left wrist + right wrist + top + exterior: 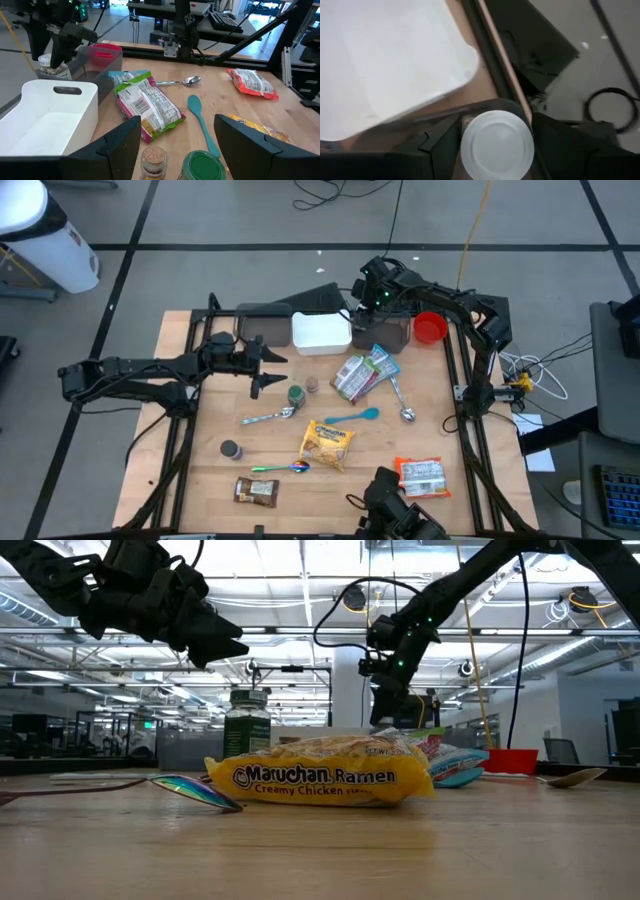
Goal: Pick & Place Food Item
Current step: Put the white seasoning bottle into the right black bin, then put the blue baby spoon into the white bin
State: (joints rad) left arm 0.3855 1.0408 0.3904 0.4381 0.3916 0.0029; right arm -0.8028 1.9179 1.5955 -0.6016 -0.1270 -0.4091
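Over the table's far edge in the high view the right gripper (375, 298) hangs above the grey bin (392, 332); its wrist view shows a white-lidded cup (496, 145) between parted fingers (grip uncertain), so it could tip on the bin wall.

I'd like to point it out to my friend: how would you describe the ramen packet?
Start at the white bin on the table's far side and come straight toward the near edge. Past the teal spoon lies the ramen packet, the only yellow wrapper, reading Maruchan Ramen Creamy Chicken.

Wood table (470, 500) matt; ramen packet (320, 778) glossy plastic; white bin (50, 115) smooth plastic.
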